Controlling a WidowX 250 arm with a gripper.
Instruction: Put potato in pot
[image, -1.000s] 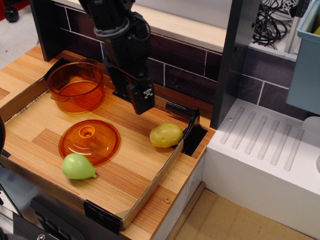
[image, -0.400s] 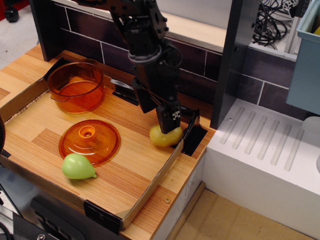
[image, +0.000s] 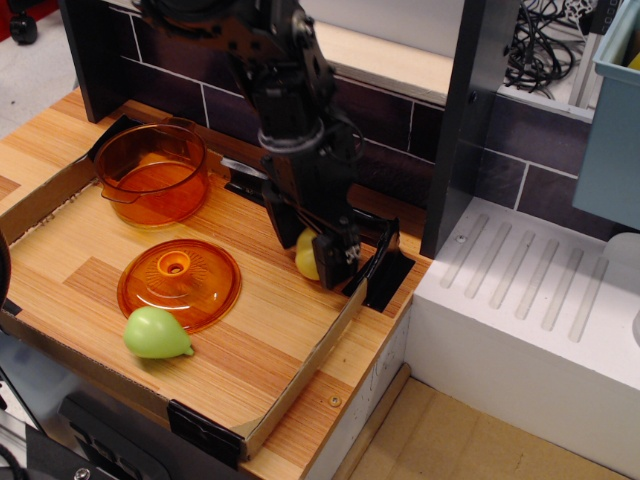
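Note:
The pale-yellow potato (image: 305, 258) is between the black fingers of my gripper (image: 320, 265), near the right wall of the tray. Only its left part shows; the gripper hides the rest. The gripper is shut on the potato and holds it just above the wooden floor. The transparent orange pot (image: 150, 172) stands upright and open at the tray's back left corner, well to the left of the gripper.
The flat orange lid (image: 180, 283) with a knob lies in front of the pot. A light-green pear toy (image: 155, 334) lies at the lid's front edge. A cardboard wall (image: 320, 345) rims the tray. A dark brick wall and a white drainer (image: 540, 290) stand behind and to the right.
My gripper moved right from the tray's middle, came down on the potato and closed on it. The potato has shifted a little left and up from its resting spot.

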